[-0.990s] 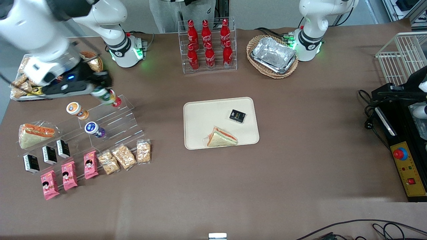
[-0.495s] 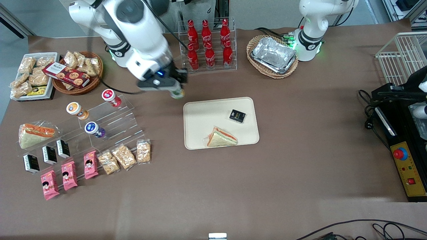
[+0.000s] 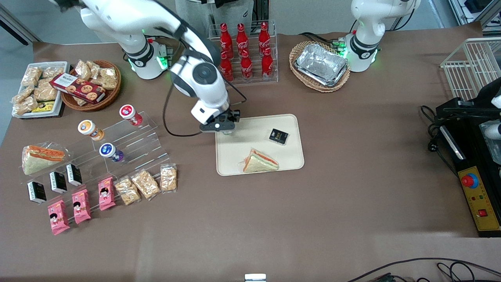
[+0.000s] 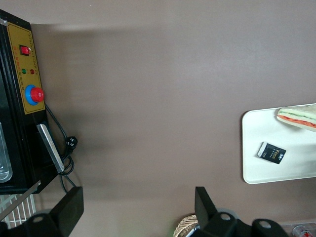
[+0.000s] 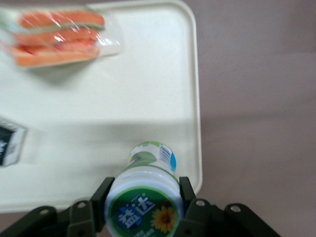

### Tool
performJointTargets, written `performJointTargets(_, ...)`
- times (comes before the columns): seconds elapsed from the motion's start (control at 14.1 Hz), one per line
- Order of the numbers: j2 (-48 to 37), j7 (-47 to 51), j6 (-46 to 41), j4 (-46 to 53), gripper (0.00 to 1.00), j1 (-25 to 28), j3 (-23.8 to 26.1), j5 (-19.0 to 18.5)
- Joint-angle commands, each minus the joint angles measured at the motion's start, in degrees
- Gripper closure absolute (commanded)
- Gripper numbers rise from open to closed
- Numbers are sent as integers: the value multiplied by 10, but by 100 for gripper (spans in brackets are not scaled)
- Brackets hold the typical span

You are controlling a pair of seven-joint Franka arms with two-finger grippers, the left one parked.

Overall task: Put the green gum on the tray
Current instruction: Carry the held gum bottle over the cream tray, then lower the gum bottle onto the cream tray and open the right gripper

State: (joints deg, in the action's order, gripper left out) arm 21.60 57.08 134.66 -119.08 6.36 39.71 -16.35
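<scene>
My right gripper [image 3: 224,130] is shut on the green gum [image 5: 144,197], a white canister with a green-and-white lid and green label. It holds the gum over the corner of the cream tray [image 3: 235,164] nearest the working arm's base; in the front view the gum [image 3: 226,132] barely shows under the fingers. In the right wrist view the fingers [image 5: 101,195] press on both sides of the lid, with the tray [image 5: 123,98] below. A wrapped sandwich [image 3: 260,161] and a small black packet [image 3: 278,136] lie on the tray.
A clear stepped stand [image 3: 133,145] toward the working arm's end holds red-lidded [image 3: 129,114], orange-lidded [image 3: 90,129] and purple-lidded [image 3: 109,152] canisters. Snack packets lie in front of it. A rack of red bottles [image 3: 242,53] and a foil tray in a wicker basket [image 3: 321,65] stand farther from the camera.
My gripper has carried the green gum from the stepped stand sideways toward the middle of the table, and now holds it over the tray's corner.
</scene>
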Motion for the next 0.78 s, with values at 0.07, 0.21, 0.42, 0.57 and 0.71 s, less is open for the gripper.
performJointTargets(0.07,105,99,59,20,100,15,3,-111)
performJointTargets(0.21,114,107,61,21,100,15,4,-119)
performJointTargets(0.42,118,108,61,22,2,15,3,-115)
performJointTargets(0.57,116,108,59,23,0,13,3,-115)
performJointTargets(0.71,101,107,53,22,0,7,5,-115)
